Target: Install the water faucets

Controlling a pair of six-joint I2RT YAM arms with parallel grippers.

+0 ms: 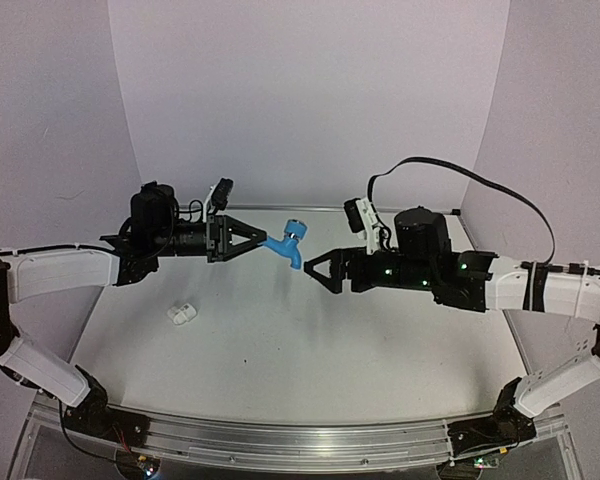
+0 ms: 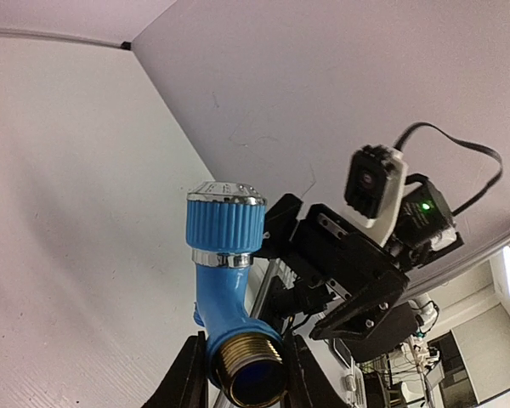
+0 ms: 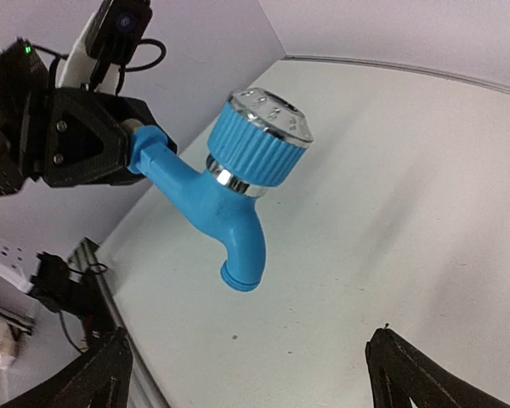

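Shows a small white plastic fitting lying loose on the pale tabletop, lower left. Clamps the left pincer on the threaded end of a light-blue plastic tap with bent spout, aloft. Holds the right pincer spread apart just beside the spout. Likely presenting the tap; next calls for closing the right pincer on the tap.

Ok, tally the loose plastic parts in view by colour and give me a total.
Blue: 1, the tap, held in the left gripper.
White: 1, the small fitting, lying on the table.
Total: 2.
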